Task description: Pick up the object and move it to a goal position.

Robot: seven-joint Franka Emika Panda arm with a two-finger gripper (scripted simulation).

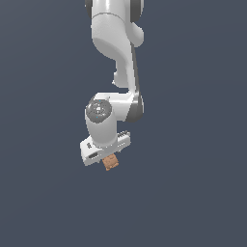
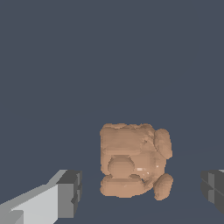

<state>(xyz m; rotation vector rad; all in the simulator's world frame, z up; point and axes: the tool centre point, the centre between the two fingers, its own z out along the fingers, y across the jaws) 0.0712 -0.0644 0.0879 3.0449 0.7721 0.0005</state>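
Object (image 2: 133, 161) between spread fingers (image 2: 70, 193); touching neither

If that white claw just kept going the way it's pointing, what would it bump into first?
Probably the orange-brown lumpy block. In the wrist view it sits ahead of the open gripper, between the two fingers, so they might pass on either side and meet the dark surface instead; depth is unclear.

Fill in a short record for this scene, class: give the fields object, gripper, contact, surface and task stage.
object: small orange-brown lumpy block, partly hidden under the hand in the exterior view
gripper: gripper open, one finger on each side of the block
contact: none visible; gaps show between block and both fingers
surface: plain dark grey floor
task stage: block not yet grasped; no goal marker visible
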